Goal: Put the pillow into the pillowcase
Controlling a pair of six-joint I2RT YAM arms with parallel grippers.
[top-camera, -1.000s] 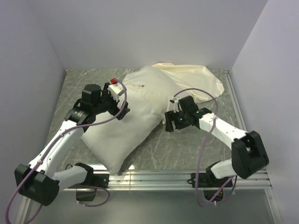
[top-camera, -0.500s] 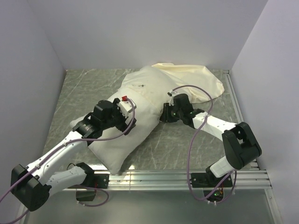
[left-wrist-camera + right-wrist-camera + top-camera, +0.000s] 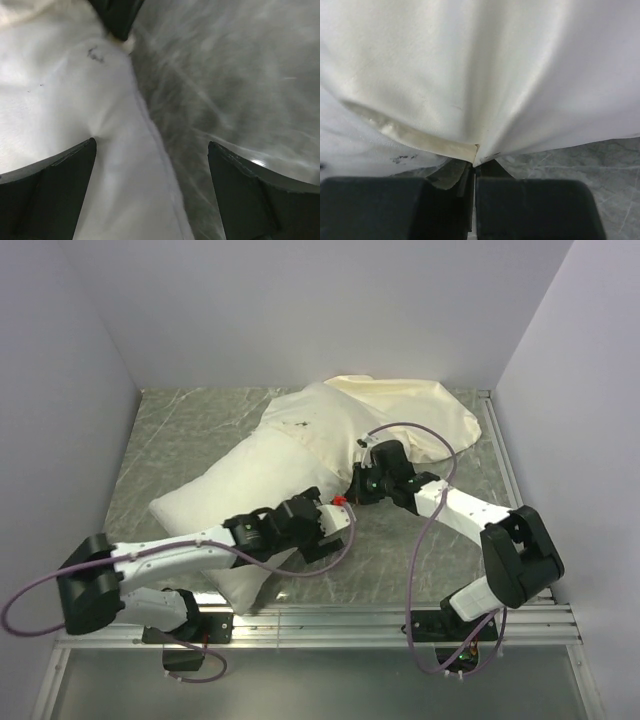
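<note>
The white pillow (image 3: 240, 490) lies diagonally across the table, its far end inside the cream pillowcase (image 3: 410, 410) at the back right. My right gripper (image 3: 352, 488) is shut on the pillowcase's open-end corner (image 3: 476, 159), and the cream hem (image 3: 415, 134) folds away to its left. My left gripper (image 3: 340, 520) is open low over the pillow's near right edge. In the left wrist view the pillow (image 3: 60, 105) and its seam run between the wide-apart fingers (image 3: 55, 185). The right gripper (image 3: 117, 17) shows at the top of that view.
Grey marbled tabletop (image 3: 400, 550) shows to the right of the pillow and at the back left (image 3: 190, 430). White walls close in the back and both sides. A metal rail (image 3: 380, 625) runs along the near edge by the arm bases.
My right gripper has closed on the pillowcase corner. The left arm has swung from the pillow's left side across it, down to its near right edge beside the right gripper.
</note>
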